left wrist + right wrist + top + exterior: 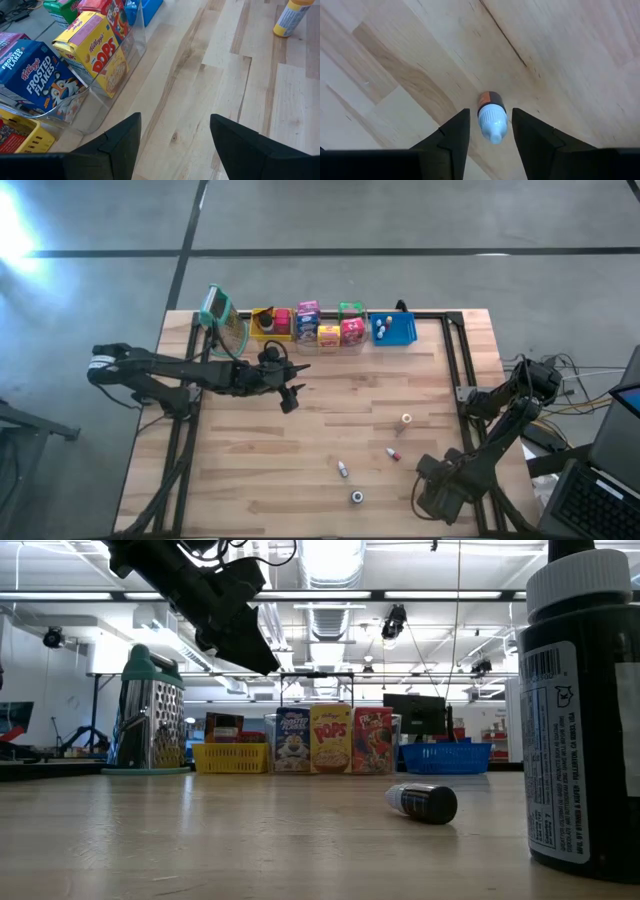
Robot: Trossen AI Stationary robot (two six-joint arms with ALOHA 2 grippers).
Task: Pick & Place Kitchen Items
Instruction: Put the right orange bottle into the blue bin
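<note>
along the desk's (250,470) far edge a row of bins takes up the rim: a yellow bin (262,332), a clear bin (100,107) with the cereal boxes (318,326) standing in it, and a blue bin (403,332) with small white bottles. a grater (222,318) stands at the row's left end. the wide middle and the near left of the wood are open room.

my left arm reaches across from the left side, its end effector (291,395) held above the wood just in front of the clear bin, fingers (120,142) apart and holding nothing. my right arm folds back at the near right corner, its end effector (432,498) pointing down at the wood, fingers (452,135) apart on either side of a small standing bottle (492,118), not clamped on it.

more items lie loose between my arms: a yellow-capped bottle (405,421), a red-tipped one (392,452), a white one (343,470) and a small round piece (357,497) near the front edge.
</note>
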